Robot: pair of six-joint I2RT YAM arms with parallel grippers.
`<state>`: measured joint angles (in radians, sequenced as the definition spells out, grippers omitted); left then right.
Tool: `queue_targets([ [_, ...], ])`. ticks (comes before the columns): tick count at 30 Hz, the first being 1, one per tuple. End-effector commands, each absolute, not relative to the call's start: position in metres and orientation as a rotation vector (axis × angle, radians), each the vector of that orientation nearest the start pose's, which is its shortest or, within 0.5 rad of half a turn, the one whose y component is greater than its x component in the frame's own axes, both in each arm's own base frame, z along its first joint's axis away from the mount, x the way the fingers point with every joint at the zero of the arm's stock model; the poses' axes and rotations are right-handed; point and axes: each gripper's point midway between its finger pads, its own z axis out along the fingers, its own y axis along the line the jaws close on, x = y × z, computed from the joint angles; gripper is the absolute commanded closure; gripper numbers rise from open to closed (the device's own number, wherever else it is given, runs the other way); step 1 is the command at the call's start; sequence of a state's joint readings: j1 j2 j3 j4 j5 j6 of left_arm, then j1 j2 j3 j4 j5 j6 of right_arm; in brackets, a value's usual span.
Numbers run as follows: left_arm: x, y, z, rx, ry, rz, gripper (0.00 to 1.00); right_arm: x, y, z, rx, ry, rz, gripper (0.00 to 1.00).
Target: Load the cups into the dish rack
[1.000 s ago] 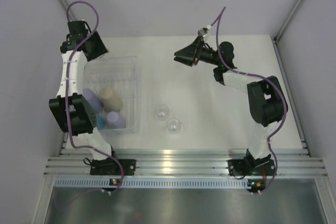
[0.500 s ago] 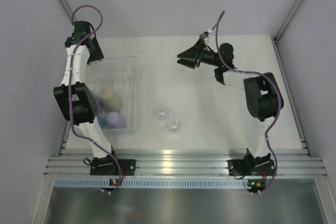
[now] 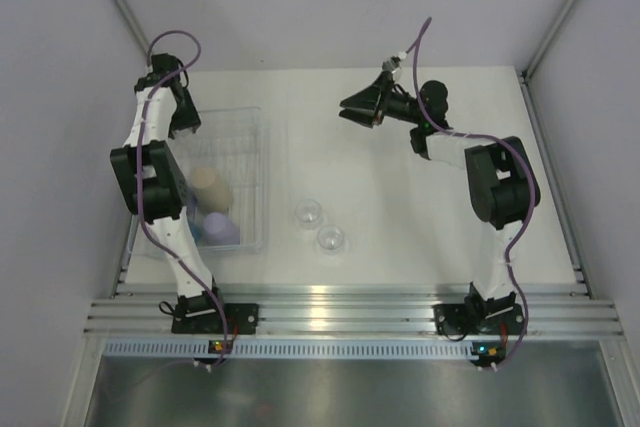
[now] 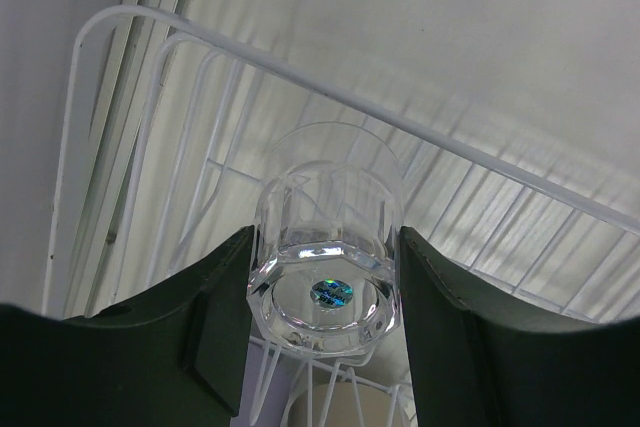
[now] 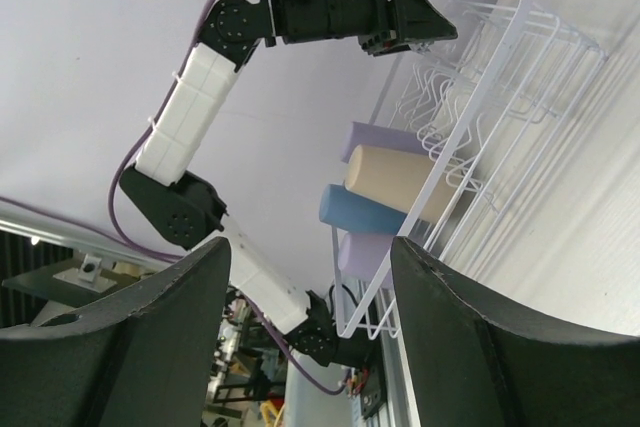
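**Left gripper** (image 4: 325,252): the two dark fingers are clamped on the sides of a clear cup (image 4: 327,197), which sits at the centre of the left wrist view with its thick base toward the camera. In the top view this gripper (image 3: 184,119) is at upper left, over the far left corner of the dish rack (image 3: 258,182). The rack's rim and slats (image 4: 420,127) run behind the held cup. Whether cup and rack touch cannot be told.

**Right gripper** (image 5: 310,247): the fingers are partly open with nothing between them. In the top view it is at upper centre (image 3: 356,107), well apart from the rack and pointing left.

**Rack contents, near end, lower left of the top view:** beige tumbler (image 3: 210,187), blue tumbler (image 5: 365,215) and two lavender tumblers (image 5: 385,137) (image 5: 362,253), standing upside down close together.

**Table** (image 3: 420,217): two clear cups (image 3: 308,213) (image 3: 330,239) stand just beside each other at centre frame, right of the rack.
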<state>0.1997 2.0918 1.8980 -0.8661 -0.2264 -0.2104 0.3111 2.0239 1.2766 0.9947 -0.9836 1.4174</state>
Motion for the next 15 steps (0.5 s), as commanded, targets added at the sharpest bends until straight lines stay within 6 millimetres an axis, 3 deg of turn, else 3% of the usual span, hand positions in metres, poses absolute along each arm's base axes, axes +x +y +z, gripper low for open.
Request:
queue_targets([
  [1,0.481,0.14,0.127,-0.621,2.505,0.323,1.0,0.416,0.305,0.269,-0.16,1.723,1.948,0.35],
  [12,0.472,0.145,0.098,-0.656,2.567,0.351,1.0,0.409,0.303,0.267,-0.164,1.733,1.935,0.35],
  [15,0.471,0.146,0.097,-0.671,2.565,0.36,0.66,0.409,0.301,0.265,-0.161,1.738,1.927,0.35],
])
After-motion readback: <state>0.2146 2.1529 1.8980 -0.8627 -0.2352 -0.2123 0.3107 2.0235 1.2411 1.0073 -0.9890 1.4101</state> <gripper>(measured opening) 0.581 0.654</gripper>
